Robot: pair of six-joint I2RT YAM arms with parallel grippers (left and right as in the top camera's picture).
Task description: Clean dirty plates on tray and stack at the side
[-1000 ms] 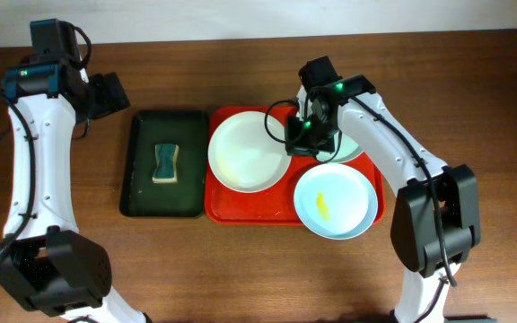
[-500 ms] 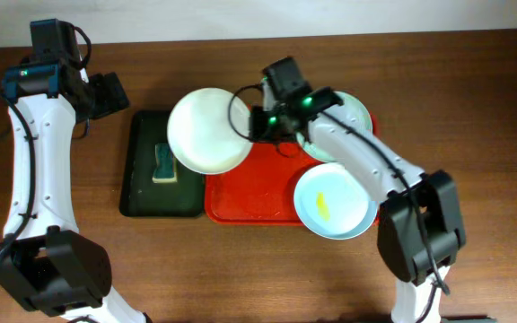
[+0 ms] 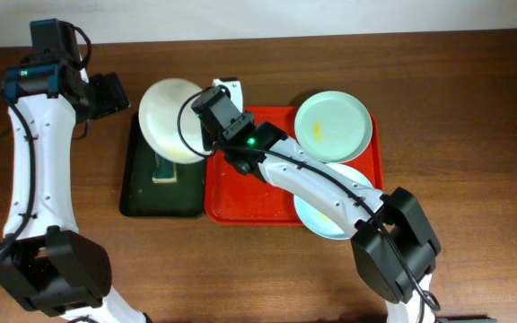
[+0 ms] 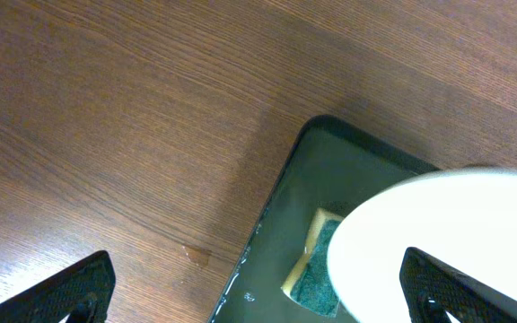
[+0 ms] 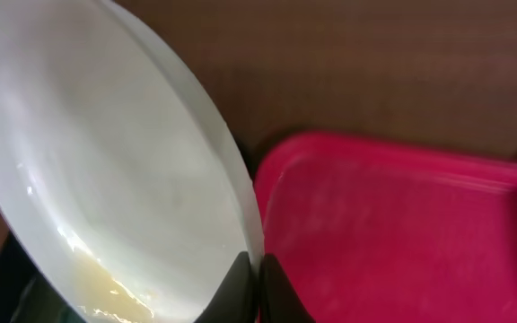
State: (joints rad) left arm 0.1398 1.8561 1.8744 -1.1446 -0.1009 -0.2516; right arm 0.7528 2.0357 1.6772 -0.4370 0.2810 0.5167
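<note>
So, barely started: right gripper [image 5: 258, 278] clamps the white plate [image 3: 173, 119] by its rim, tilted over the green tray [image 3: 142, 193] at 9 o'clock of the red tray [image 3: 249, 193], both blue-green plates [image 3: 332, 127] there seemingly unwiped, left gripper [image 3: 110, 92] gaping idle.

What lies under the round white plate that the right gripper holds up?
The dark green rectangular tray and a green-and-yellow sponge on it. The white plate covers the tray's far end and part of the sponge, so anything else there is hidden.
</note>
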